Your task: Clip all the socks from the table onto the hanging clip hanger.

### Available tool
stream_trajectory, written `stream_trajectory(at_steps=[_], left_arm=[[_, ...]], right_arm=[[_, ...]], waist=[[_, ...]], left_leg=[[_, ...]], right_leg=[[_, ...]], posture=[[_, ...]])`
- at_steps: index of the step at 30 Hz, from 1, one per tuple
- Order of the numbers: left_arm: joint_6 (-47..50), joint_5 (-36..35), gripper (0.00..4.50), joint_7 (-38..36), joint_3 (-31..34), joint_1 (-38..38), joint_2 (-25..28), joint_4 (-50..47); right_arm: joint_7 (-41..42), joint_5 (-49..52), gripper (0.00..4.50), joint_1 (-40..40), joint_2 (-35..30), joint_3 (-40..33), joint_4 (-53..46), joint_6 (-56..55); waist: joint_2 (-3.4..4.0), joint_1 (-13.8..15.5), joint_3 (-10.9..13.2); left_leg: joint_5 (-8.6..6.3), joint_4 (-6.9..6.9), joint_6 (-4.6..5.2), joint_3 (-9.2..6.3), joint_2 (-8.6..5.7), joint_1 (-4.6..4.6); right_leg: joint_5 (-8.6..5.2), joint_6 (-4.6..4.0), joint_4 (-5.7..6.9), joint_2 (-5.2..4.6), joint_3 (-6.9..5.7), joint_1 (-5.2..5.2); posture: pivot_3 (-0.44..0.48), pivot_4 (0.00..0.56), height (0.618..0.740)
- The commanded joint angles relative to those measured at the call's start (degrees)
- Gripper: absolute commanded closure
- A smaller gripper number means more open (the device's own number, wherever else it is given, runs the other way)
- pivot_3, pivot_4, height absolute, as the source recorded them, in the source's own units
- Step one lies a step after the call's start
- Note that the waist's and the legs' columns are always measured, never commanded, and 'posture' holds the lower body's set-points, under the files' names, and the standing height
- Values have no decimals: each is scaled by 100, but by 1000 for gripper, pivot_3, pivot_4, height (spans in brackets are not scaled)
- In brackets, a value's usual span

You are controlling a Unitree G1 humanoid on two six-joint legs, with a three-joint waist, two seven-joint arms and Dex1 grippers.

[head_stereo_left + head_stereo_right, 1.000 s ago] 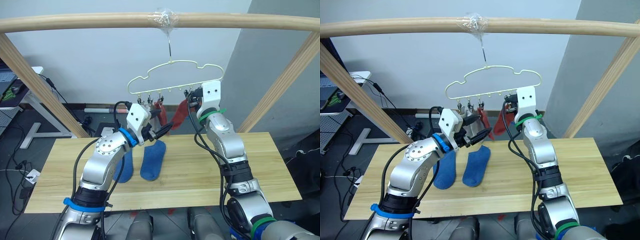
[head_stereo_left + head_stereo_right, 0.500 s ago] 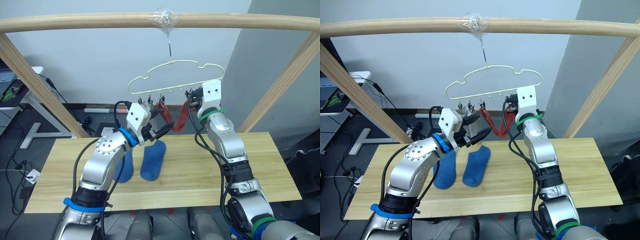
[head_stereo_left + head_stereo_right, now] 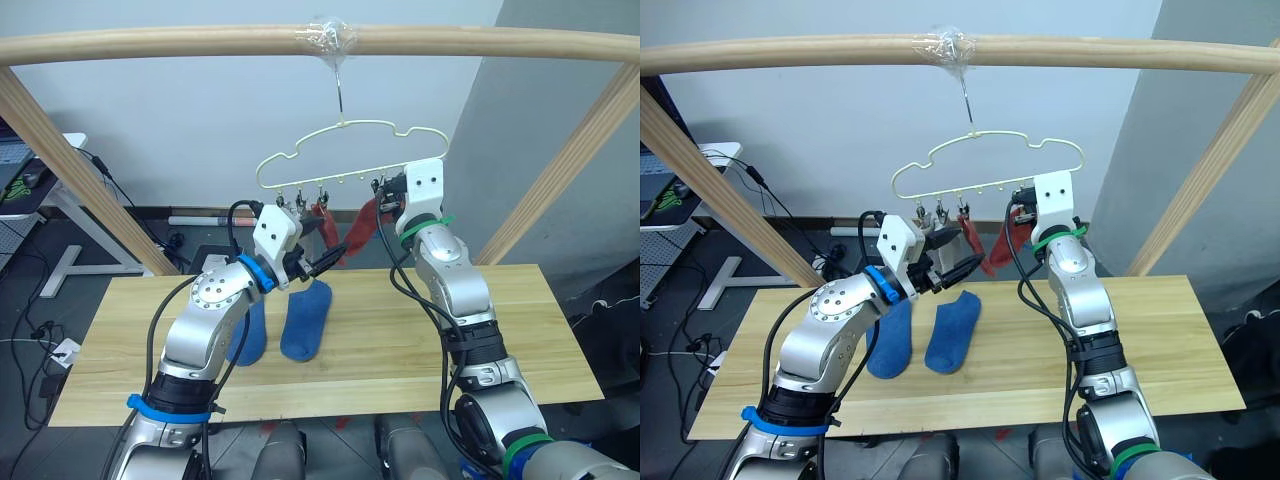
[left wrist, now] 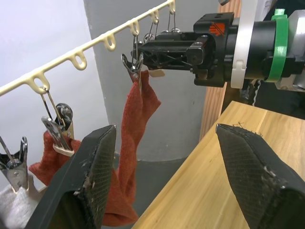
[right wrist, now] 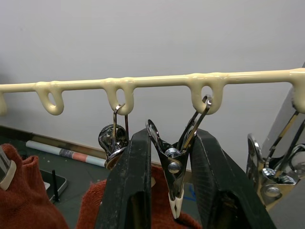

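Observation:
The clip hanger (image 3: 350,127) hangs from the top pole. My right gripper (image 5: 172,136) is up at its row of clips, a finger against each handle of one metal clip (image 5: 174,188). That clip's jaws hold no sock; a rust-red sock (image 4: 138,109) hangs from the next clip. A second red sock (image 3: 325,222) hangs from a clip beside it, and a pale grey sock (image 4: 14,210) from another. My left gripper (image 4: 164,129) stands open just below the hanger, holding nothing. Two blue socks (image 3: 250,330) (image 3: 305,320) lie side by side on the table (image 3: 400,340).
A round wooden pole (image 3: 200,42) spans the top, and slanted posts (image 3: 60,160) (image 3: 570,170) run down to the table's far corners. Behind the table are a white desk (image 3: 70,200) and floor cables. The table's right half is bare wood.
Half a second ago the red sock in the clip next to the right gripper's clip sagged sideways toward my left gripper. Now it still slants that way. Both arms have barely moved.

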Motion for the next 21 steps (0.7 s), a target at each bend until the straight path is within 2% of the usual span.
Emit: stream_trajectory(at_steps=[1,17,19,21], left_arm=[[-102,-74,1044,15,112,-82,-28,-197],[-105,-88,1044,0,96,-46,-35,-246],[-113,-86,1044,-5,95,-54,-37,-232],[-117,-84,1044,-5,95,-60,-39,-229]], right_arm=[[-63,-39,3337,-122,-21,-21,-266,-61],[-41,28,3337,-5,-1,-45,-379,18],[-47,24,2989,-17,2,-47,-366,7],[-56,15,2408,-23,7,-43,-362,9]], waist=[[0,0,0],[0,0,0],[0,0,0],[0,0,0]], left_leg=[[0,0,0,0,0,0],[0,0,0,0,0,-1],[0,0,0,0,0,0],[0,0,0,0,0,-1]], right_leg=[[0,0,0,0,0,0],[-1,1,-1,0,0,0],[-1,2,-1,0,0,0],[-1,1,-1,0,0,0]], posture=[[63,186,740],[63,176,740],[63,176,740],[63,176,740]])
